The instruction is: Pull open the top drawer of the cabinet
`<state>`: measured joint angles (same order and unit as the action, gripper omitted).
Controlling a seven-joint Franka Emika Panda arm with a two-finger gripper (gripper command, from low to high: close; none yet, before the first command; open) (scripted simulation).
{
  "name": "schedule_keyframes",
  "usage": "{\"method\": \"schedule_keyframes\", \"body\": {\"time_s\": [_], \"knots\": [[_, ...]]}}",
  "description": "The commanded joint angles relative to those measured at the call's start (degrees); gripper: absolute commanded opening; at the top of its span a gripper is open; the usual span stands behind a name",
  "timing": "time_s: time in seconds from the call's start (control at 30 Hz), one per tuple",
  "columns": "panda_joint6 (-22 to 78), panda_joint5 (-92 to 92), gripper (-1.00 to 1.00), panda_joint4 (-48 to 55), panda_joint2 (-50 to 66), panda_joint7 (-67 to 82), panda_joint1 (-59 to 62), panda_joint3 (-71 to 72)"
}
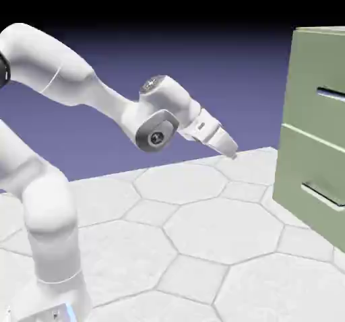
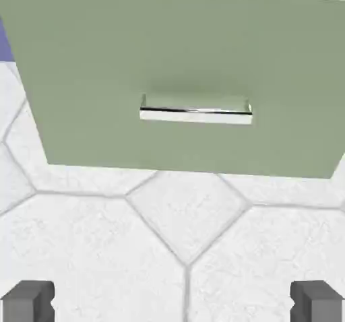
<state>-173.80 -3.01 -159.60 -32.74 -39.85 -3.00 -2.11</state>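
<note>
The sage-green cabinet (image 1: 296,172) stands at the exterior view's right edge. Its top drawer (image 1: 311,88) is flush with the cabinet front, and its silver bar handle (image 1: 331,94) is cut by the frame edge. My gripper (image 1: 230,151) hangs in the air well to the left of the cabinet, tilted down toward it and touching nothing. In the hand view my gripper (image 2: 172,304) is open, its grey fingertips (image 2: 28,302) wide apart with only floor between them. That view faces the lower drawer front (image 2: 94,78) and its handle (image 2: 195,112); the top drawer shows only as a sliver above the seam.
The lower drawer (image 1: 303,179) with its own silver handle (image 1: 323,195) sits below the top one. A white floor with hexagon lines (image 1: 202,246) stretches between the arm's base (image 1: 47,273) and the cabinet.
</note>
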Motion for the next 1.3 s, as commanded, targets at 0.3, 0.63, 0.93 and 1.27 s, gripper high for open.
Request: {"method": "schedule_keyframes", "body": {"time_s": [0.3, 0.63, 0.93, 1.27], "knots": [[1.7, -24.9, 0.00, 11.6, -0.7, 21.6, -19.2, -17.5], [3.4, -49.8, 0.00, 23.2, -1.4, 43.3, -38.3, -34.9], [4.9, -72.3, 0.00, 33.7, -2.1, 62.7, -55.5, -50.6], [6.6, -97.2, 0.00, 45.3, -2.8, 84.3, -74.7, -68.1]]}}
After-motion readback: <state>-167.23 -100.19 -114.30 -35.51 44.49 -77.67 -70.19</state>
